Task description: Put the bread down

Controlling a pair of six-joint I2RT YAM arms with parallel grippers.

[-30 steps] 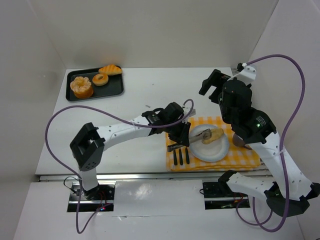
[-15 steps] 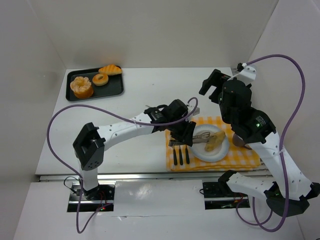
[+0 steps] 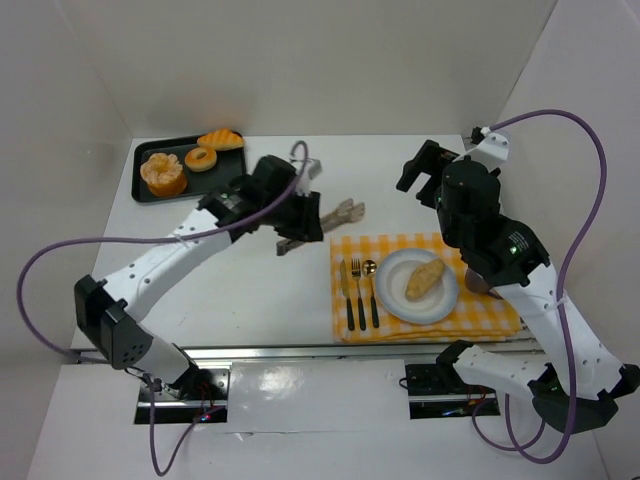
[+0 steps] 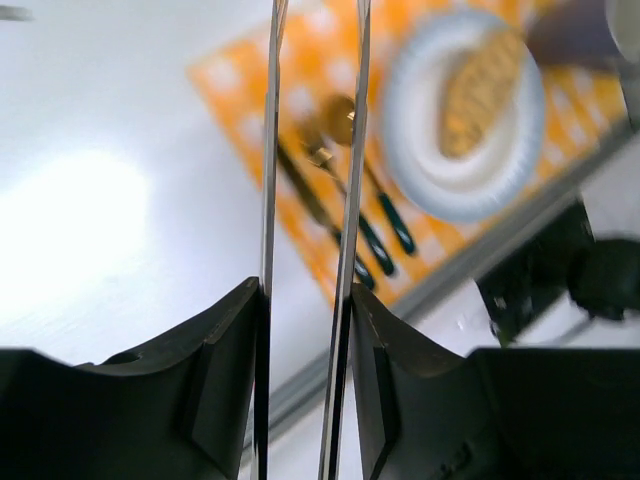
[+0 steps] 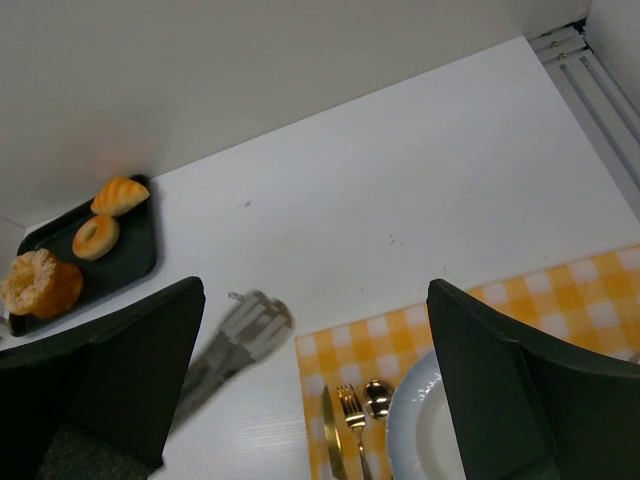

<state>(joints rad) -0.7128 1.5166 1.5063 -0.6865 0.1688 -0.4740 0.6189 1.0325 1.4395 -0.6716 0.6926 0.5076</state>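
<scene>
Well, the bread [image 3: 424, 279] lies across the white plate [image 3: 392, 303], on the yellow checked mat [image 3: 490, 322] with the cutlery [image 3: 358, 292] just beside it. To my eye the placing is done.

The left gripper [image 3: 300, 222] hangs over bare table, well apart from the plate, its jaws clamped on the handles of metal tongs [image 3: 340, 212] that carry nothing. The right gripper [image 5: 320, 400] stands wide open and empty above the mat's far side.

What's left, I'd guess, is laying the tongs down somewhere clear of the plate, or fetching another pastry from the black tray [image 3: 150, 195].

The left wrist view is blurred and cuts off the tong tips. Something dark beside the plate sits mostly hidden under the right arm, and I can't tell what it is.
</scene>
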